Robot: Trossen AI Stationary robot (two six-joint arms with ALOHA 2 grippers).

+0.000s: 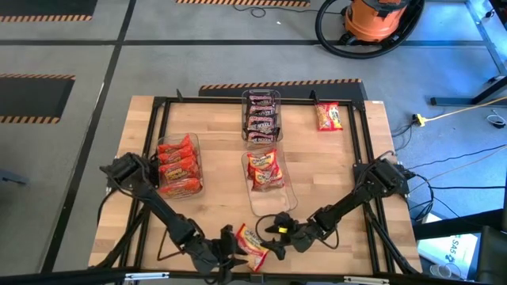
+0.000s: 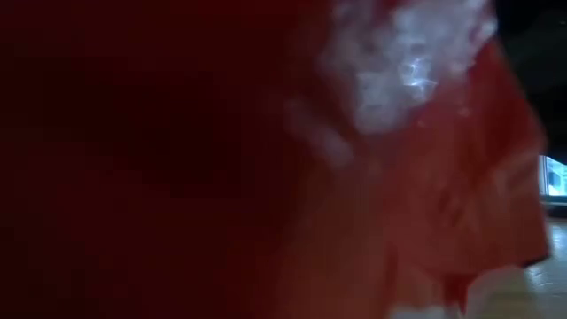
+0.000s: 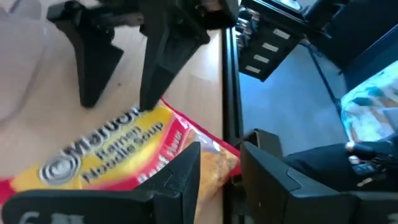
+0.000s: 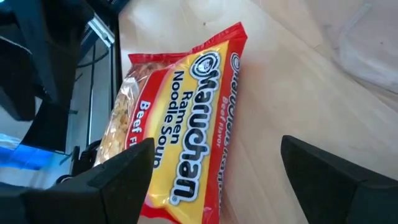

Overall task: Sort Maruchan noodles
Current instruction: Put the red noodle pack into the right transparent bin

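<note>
At the table's near edge, the left gripper (image 1: pixel 238 241) hovers empty beside a red-and-yellow beef packet (image 4: pixel 180 124), while the right gripper (image 1: pixel 279 232), fingers spread wide, faces it with the crinkly pack lying flat on the wood between its tips. Next call, I'd say: close on it, carry it to the bin (image 1: pixel 273 202) of matching packets just beyond.

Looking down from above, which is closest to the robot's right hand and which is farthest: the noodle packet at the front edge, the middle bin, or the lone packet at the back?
From the right hand:
1. The beef noodle packet, just beside it at the table's front edge.
2. The middle bin holding red-and-yellow packets, behind the hand.
3. The lone packet, at the far back, right side.
</note>
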